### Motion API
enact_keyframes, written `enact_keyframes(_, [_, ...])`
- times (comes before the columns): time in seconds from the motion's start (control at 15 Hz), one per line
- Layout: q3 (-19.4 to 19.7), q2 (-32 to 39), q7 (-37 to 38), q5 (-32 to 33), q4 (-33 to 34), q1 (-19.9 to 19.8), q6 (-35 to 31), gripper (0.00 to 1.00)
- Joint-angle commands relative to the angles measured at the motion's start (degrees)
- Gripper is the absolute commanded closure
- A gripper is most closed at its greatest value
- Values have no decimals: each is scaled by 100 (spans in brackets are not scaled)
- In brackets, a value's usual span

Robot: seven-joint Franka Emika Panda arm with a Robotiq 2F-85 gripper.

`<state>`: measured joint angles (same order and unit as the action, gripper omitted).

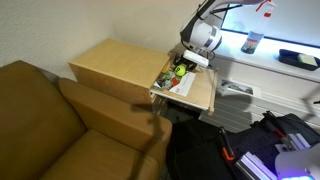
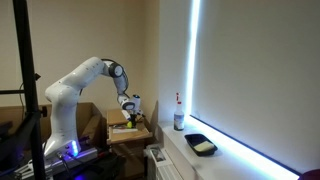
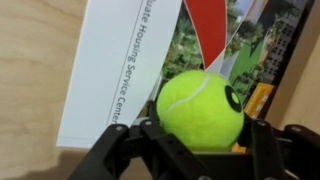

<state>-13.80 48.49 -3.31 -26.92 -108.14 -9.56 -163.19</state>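
Note:
A yellow-green tennis ball [image 3: 200,108] sits between the two black fingers of my gripper [image 3: 198,128] in the wrist view, and the fingers press against its sides. Beneath it lie a white leaflet [image 3: 105,70] with printed text and a colourful brochure [image 3: 255,45] in an open wooden drawer [image 3: 30,70]. In an exterior view the gripper [image 1: 185,66] hangs low over the papers [image 1: 178,80] in the open drawer of the wooden cabinet [image 1: 110,62], with the ball showing as a small yellow-green spot. In an exterior view the white arm [image 2: 85,80] reaches down to the drawer [image 2: 130,130].
A brown sofa [image 1: 50,120] stands next to the cabinet. A windowsill [image 1: 270,60] carries a bottle [image 1: 252,40] and a dark tray [image 1: 298,60]. In an exterior view the bottle [image 2: 179,116] and tray [image 2: 201,145] are on the sill. My base is clamped on a black stand.

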Motion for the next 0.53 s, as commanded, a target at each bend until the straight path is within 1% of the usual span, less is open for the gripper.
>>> enact_keyframes(0.0, [-540,360,-412,28,-29,-378,-1009,59])
enact_keyframes(0.2, [-732,464,-344,357,-109,-551,-1355,59])
enact_keyframes(0.27, [-751,476,-296,469,-129,-590,-1380,44])
enact_keyframes(0.33, [-682,417,-186,556,-199,-545,-1374,9])
enact_keyframes(0.4, [-600,340,-114,646,-261,-504,-1286,7])
enact_keyframes(0.47, [-508,256,-41,729,-312,-454,-1238,3])
